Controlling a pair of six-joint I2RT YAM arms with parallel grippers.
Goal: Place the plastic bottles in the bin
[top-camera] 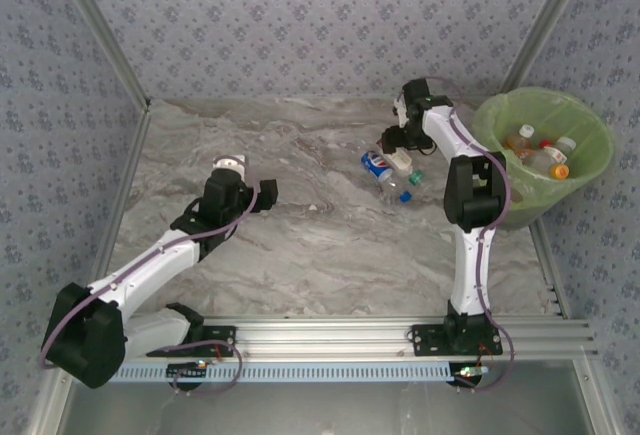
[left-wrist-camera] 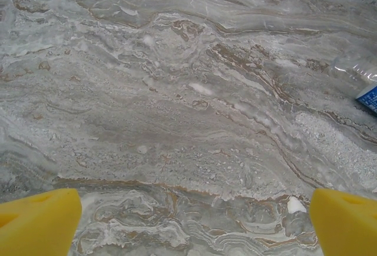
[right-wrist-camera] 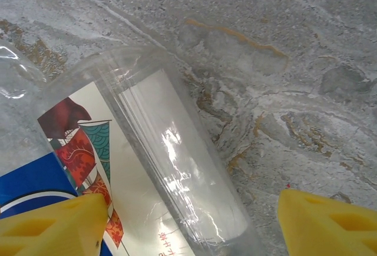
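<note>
While the left gripper [left-wrist-camera: 188,228] hangs over the grey marble-patterned tabletop [top-camera: 300,250], its yellow fingertips [left-wrist-camera: 38,223] are spread out to the bottom corners of its wrist view with nothing between them. The right gripper [right-wrist-camera: 188,226] sits low over a clear plastic bottle with a white label [right-wrist-camera: 159,168].

That bottle lies on its side on the table, and its smooth transparent wall catches a bright streak of glare. Its label carries a dark red shape, a teal scale-like pattern and small red lettering near the lower edge. The right jaws stand wide astride it. The yellow finger at the left of the view [right-wrist-camera: 53,226] overlaps the label's edge, though I cannot tell whether it presses on it. The other finger stands apart from the bottle, with bare table between them.

Just beside this bottle, at the lower left of the right wrist view, lies a blue-labelled bottle [right-wrist-camera: 26,188] with a white band across the blue.

From above, the bottles still on the table lie close together, right of centre and under the right wrist. One of them is a clear bottle with a green cap [top-camera: 405,190], nearest the arms.

The round bin lined with a light-green translucent bag [top-camera: 592,150] stands at the table's right edge, just beyond the right arm. Several bottles in the bin [top-camera: 545,160] lie at the bottom of the bag, showing orange labels, white caps and one orange cap.
</note>
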